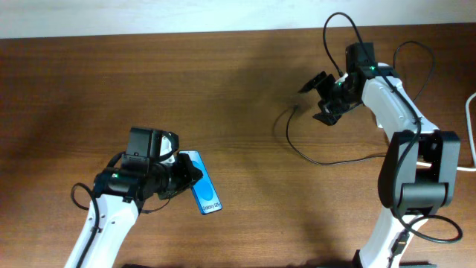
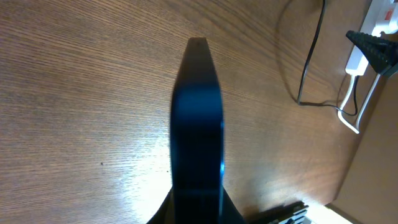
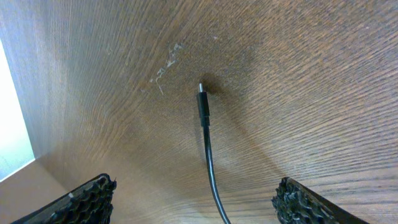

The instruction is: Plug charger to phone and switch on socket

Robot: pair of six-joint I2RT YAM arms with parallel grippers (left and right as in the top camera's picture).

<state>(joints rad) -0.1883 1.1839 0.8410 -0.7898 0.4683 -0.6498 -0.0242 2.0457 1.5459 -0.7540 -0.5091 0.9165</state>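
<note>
Right claw is hovering, spread wide, over the charger tip lying on the worktop; it should be lowering centred, pinching just behind the connector. Left claw is pinching the phone, front-left, well apart.

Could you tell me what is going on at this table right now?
Two robot arms are working toward plugging a charger into a phone. The left gripper is shut on the phone, holding it on the left side of the table. The right gripper is open and hovers over the loose end of the charger, which lies on the wood, not yet grasped or plugged in. The socket shows only partly, so its switch cannot be read.
</note>
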